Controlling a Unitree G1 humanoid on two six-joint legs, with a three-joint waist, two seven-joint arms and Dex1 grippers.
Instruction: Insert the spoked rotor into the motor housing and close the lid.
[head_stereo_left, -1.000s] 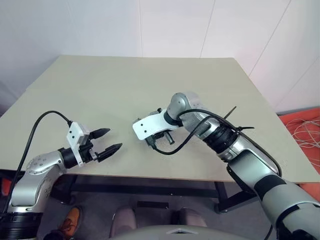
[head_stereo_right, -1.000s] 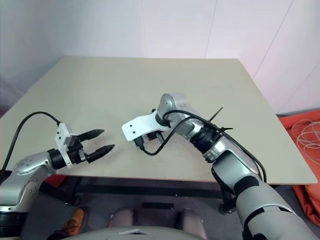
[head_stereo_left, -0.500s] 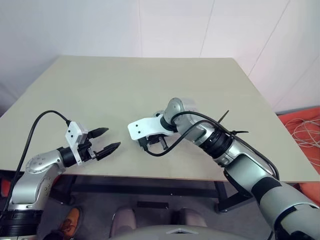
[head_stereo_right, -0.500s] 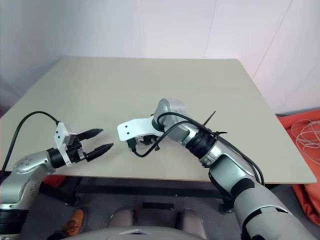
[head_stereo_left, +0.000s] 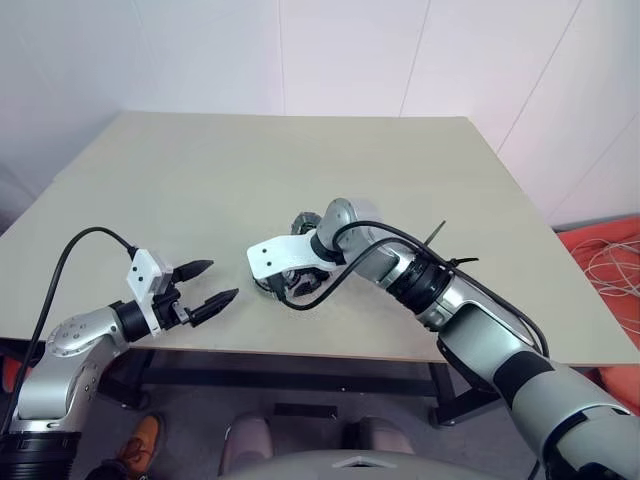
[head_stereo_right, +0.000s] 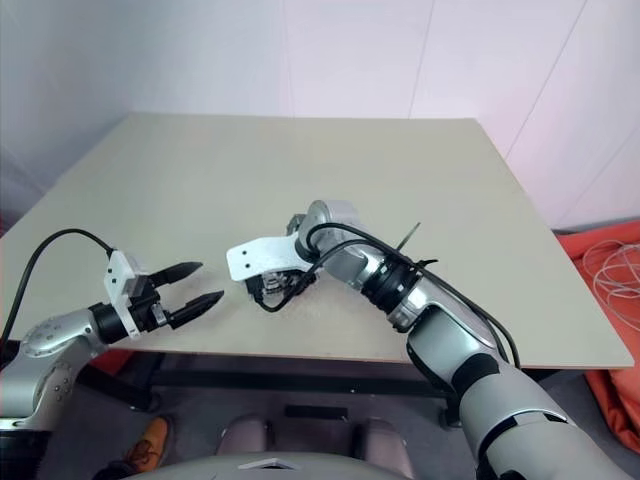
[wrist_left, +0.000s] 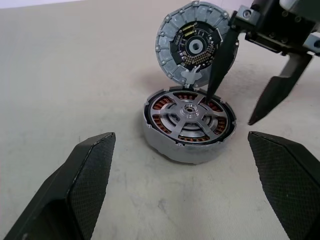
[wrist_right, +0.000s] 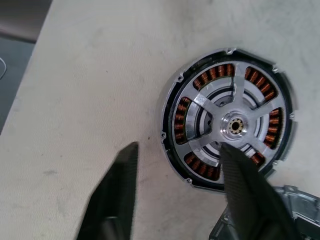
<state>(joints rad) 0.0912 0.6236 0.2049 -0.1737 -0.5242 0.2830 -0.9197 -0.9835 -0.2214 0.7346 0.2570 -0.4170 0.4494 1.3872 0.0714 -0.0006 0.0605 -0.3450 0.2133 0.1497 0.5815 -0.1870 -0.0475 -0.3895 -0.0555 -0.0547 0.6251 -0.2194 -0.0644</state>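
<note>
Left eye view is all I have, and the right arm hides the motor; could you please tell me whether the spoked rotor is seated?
Observer: Yes, the spoked rotor lies flat inside the motor housing, with copper windings showing between its spokes.
Operator: Thank you. Is the lid on?
Observer: No, the lid stands on edge beside the housing's rim, its circuit face toward the left wrist camera.
Operator: And the right end effector?
Observer: The right end effector is open above the rotor, with one finger near the hub.
</note>
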